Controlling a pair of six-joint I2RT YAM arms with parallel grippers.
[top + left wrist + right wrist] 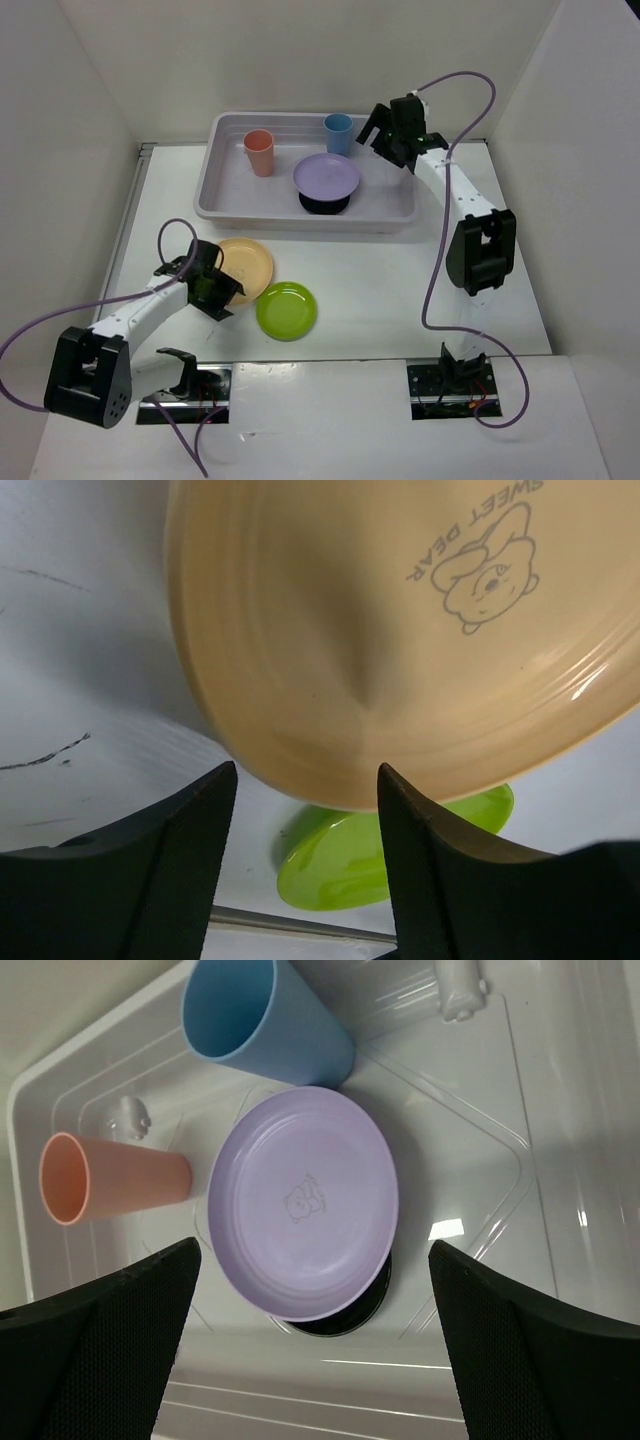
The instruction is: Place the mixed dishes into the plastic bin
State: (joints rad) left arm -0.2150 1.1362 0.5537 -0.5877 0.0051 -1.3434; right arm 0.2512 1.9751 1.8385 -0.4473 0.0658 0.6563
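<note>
The pale grey-lavender bin stands at the back of the table. Inside it are the coral-red cup, the blue cup and the lilac plate, which rests on the small black plate. The pale orange plate and the lime green plate lie on the table in front of the bin. My left gripper is open, its jaws at the orange plate's near rim. My right gripper is open and empty above the bin's right end, to the right of the lilac plate.
White walls close the table in at the back and on both sides. The bin's floor is bare to the right of the plates. The green plate lies just below the orange one in the left wrist view. Purple cables trail from both arms.
</note>
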